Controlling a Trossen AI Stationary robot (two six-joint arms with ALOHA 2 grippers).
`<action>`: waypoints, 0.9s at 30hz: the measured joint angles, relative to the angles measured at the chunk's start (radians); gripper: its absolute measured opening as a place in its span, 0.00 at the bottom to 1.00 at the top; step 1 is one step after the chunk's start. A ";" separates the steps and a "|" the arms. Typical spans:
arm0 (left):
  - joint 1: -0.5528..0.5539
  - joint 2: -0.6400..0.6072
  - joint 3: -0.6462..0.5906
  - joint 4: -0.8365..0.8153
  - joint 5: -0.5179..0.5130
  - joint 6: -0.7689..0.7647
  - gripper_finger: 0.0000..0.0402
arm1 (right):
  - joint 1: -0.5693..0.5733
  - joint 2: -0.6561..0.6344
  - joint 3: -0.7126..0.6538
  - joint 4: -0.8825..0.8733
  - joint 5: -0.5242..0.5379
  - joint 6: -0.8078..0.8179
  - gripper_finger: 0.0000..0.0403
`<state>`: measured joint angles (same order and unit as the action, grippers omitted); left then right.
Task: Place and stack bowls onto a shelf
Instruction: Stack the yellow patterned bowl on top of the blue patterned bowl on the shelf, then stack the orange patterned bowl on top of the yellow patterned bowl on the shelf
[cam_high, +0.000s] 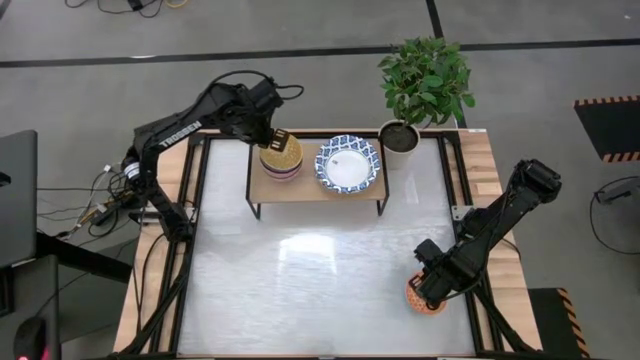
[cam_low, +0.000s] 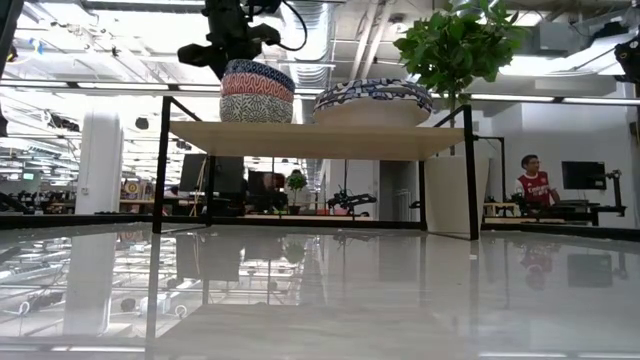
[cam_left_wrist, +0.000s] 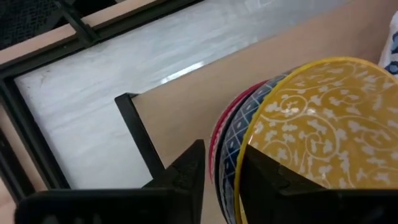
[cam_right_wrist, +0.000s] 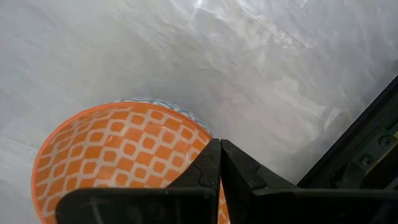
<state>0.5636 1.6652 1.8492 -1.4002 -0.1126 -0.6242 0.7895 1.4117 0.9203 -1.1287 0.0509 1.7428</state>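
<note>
On the left end of the shelf (cam_high: 312, 190) stands a stack of small bowls (cam_high: 281, 157), a yellow one (cam_left_wrist: 323, 130) on top. A wide blue-and-white bowl (cam_high: 348, 164) sits beside it. My left gripper (cam_left_wrist: 222, 180) hangs over the stack's far-left rim, open. One finger is inside the yellow bowl and one is outside the stack; I cannot tell whether either touches. My right gripper (cam_high: 432, 285) is near the table's near right corner, shut on an orange-red checked bowl (cam_right_wrist: 118, 162). My right gripper pinches the orange-red bowl's rim (cam_right_wrist: 208, 142) between its two fingers, one finger inside the bowl and one outside. The fingers come from above, pointing down. Whether the bowl's foot rests on the table I cannot tell.
A white pot (cam_high: 400, 138) with a leafy green plant (cam_high: 425, 80) stands at the shelf's right end. The pale tabletop (cam_high: 320, 270) in front of the shelf is bare. A black frame rail (cam_right_wrist: 360, 149) runs close beside my right gripper.
</note>
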 joint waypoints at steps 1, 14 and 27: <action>0.000 -0.005 0.000 0.001 0.001 -0.002 0.18 | 0.000 0.000 0.000 0.000 0.000 0.000 0.08; 0.001 -0.165 0.001 0.032 -0.007 -0.042 0.29 | -0.002 0.000 0.000 0.000 0.000 -0.024 0.08; -0.046 -0.187 0.000 0.022 0.066 0.029 0.26 | -0.013 0.000 0.000 0.001 0.000 -0.050 0.08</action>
<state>0.5176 1.4777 1.8496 -1.3780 -0.0463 -0.5953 0.7765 1.4117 0.9203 -1.1275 0.0509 1.6931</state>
